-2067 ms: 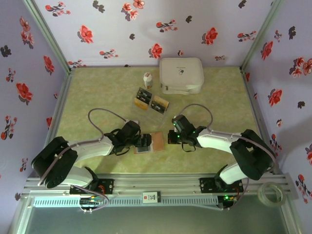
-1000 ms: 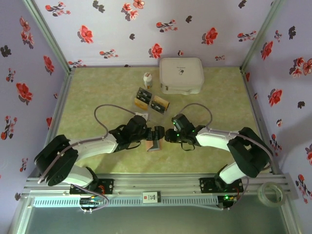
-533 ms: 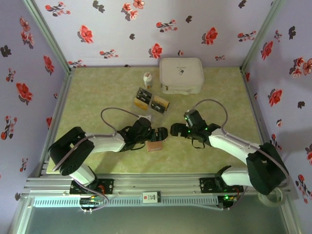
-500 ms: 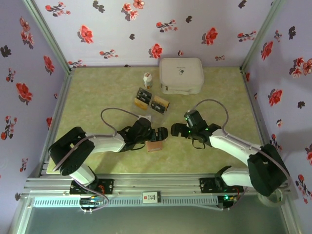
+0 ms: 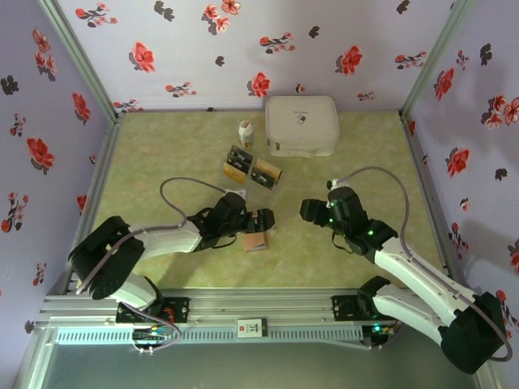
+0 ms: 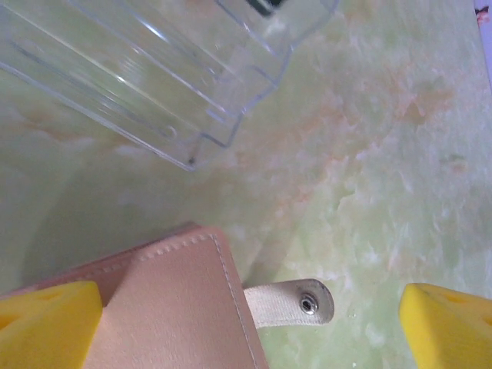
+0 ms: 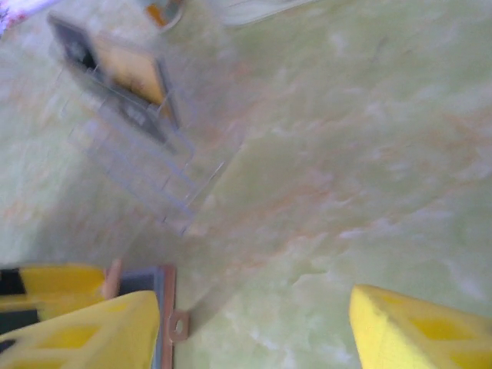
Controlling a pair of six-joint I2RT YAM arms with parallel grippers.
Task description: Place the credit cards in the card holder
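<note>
A green marbled table [image 5: 162,146] sits inside floral walls, with a white case [image 5: 302,125] by its back edge. The right arm has swung back toward the table's right side, so the right gripper [image 5: 310,211] is now well apart from the holder [image 5: 257,241]. Its jaws are parted with only bare table between them. The left gripper [image 5: 263,223] has stayed low over the holder, jaws spread as wide as they go and gripping nothing.

Cards still [image 5: 251,170] stand in a clear rack [image 5: 261,185] at the table's middle, but the holder, open earlier, is now being folded shut, so the task looks near its end. The brown holder lies near the middle of the front edge, just under the left gripper. It is folded over, with its snap strap [image 6: 288,304] loose. A bottle [image 5: 246,133] stands left of the case.
</note>
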